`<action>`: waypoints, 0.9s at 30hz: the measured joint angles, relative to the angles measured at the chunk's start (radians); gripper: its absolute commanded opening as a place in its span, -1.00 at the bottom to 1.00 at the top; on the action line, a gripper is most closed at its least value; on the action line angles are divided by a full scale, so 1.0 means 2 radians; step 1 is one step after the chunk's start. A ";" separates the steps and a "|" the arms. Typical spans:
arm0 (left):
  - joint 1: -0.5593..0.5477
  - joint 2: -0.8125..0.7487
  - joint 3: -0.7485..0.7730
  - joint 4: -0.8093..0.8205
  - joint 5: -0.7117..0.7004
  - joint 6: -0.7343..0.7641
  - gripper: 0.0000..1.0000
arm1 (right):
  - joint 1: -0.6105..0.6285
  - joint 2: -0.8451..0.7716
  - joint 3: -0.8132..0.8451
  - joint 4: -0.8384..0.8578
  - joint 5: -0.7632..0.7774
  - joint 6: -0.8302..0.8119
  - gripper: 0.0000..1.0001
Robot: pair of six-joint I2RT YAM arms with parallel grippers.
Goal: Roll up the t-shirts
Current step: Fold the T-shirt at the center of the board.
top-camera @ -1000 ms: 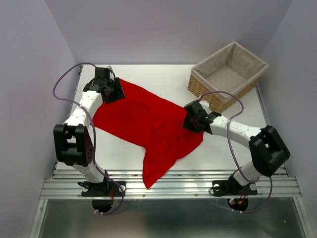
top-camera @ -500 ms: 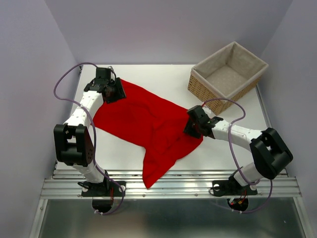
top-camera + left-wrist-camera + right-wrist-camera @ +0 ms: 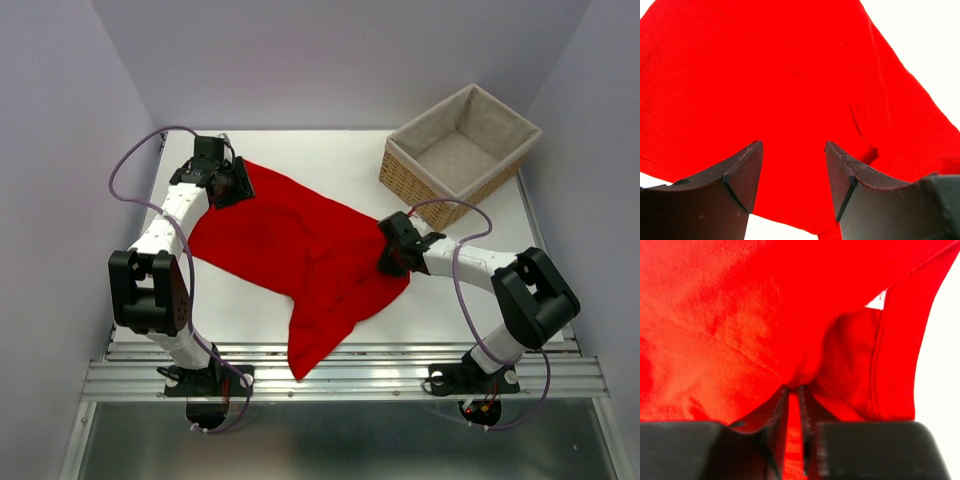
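- Count: one plain bright red soft-fabric t-shirt, one beige-lined wicker basket, two white robot arms with one black hand each, and one flat white table.
- At 10 o'clock on the table, the left hand sits at the far-left corner of the t-shirt. The left wrist view shows its two dark fingers set wide apart over flat red cloth, gripping nothing.
- The t-shirt lies across the middle of the table as a broad crumpled band running from 10 o'clock to 4 o'clock. A narrower tail runs toward 6 o'clock and reaches over the table's near edge. The cloth is one plain red, with soft creases and no print.
- At 3 o'clock of the t-shirt, the right hand rests on its right edge. In the right wrist view its fingers are pinched narrow on a raised fold of the red cloth. A small white label peeks out at a folded hem beyond.
- The basket stands at 1 o'clock on the table, apart from the t-shirt.
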 measured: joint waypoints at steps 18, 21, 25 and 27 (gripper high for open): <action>0.000 0.027 -0.033 0.018 0.004 -0.001 0.26 | -0.024 -0.041 -0.012 0.003 0.023 -0.005 -0.78; 0.000 0.035 -0.034 0.022 0.012 -0.002 0.26 | -0.029 -0.039 -0.006 -0.009 0.028 -0.014 -0.37; 0.000 0.039 -0.037 0.024 0.021 -0.004 0.27 | -0.029 -0.040 0.012 -0.027 0.035 -0.032 -0.14; 0.000 0.039 -0.037 0.024 0.023 -0.005 0.27 | -0.028 -0.050 0.015 -0.031 0.035 -0.042 -0.07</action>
